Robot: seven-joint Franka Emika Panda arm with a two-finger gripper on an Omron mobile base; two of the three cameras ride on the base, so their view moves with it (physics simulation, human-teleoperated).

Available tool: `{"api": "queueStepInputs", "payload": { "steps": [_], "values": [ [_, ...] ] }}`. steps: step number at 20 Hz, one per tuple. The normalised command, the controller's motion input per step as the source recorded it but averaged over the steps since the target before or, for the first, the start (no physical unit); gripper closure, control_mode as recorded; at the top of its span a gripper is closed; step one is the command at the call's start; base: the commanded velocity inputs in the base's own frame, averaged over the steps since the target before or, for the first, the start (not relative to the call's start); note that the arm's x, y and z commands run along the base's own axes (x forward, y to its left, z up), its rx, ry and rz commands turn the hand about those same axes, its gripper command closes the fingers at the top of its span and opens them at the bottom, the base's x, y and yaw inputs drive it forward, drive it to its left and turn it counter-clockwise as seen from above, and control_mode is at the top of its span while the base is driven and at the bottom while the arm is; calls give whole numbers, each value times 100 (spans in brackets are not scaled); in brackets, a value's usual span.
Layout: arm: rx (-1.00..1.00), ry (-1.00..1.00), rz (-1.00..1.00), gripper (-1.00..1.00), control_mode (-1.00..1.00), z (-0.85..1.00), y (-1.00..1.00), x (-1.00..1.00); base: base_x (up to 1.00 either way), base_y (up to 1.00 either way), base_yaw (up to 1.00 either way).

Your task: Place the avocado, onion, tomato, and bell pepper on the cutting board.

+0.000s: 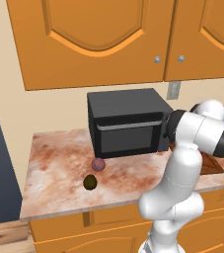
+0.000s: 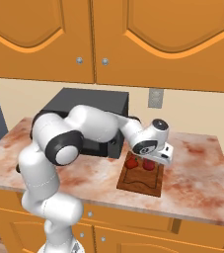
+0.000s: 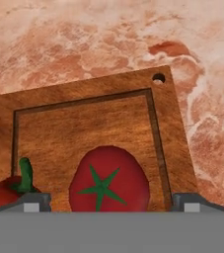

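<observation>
Counter (image 1: 59, 173): marbled reddish stone, black microwave (image 1: 126, 121) at the back.
Left base view: onion (image 1: 98, 164) and avocado (image 1: 90, 182) lie near each other — well apart from the cutting board (image 1: 213, 165).
Right base view: gripper (image 2: 153, 162) hovers over the board's far end.
Hand view: fingers spread, released — tomato (image 3: 109, 180) between them on the board, bell pepper (image 3: 7, 190) beside it.

The cutting board (image 3: 93, 128) is reddish-brown wood with visible grain and a darker grooved rim. On it, the tomato (image 3: 108, 180) looks smooth and faintly glossy. The desk (image 2: 197, 173) under the board is mottled pinkish stone. Beside the board, the microwave (image 1: 126, 123) is matt black.
</observation>
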Motion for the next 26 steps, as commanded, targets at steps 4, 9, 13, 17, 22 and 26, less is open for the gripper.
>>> {"api": "queueStepInputs", "payload": {
  "steps": [4, 9, 13, 17, 22, 26],
  "values": [
    [-4, -1, 0, -100, -100, 56, 11, -19, 0, 0, 0],
    [-5, 0, 0, -100, -100, 44, 30, -44, 0, 0, 0],
    [-5, 0, -1, -100, -100, 22, 49, -53, 0, 0, 0],
    [-5, 0, 0, -100, -100, 12, 56, -50, 0, 0, 0],
    [-8, 0, 0, -100, -100, 0, 77, -39, 0, 0, 0],
    [-5, 2, 0, -100, -100, 0, 91, -2, 0, 0, 0]
  ]
}}
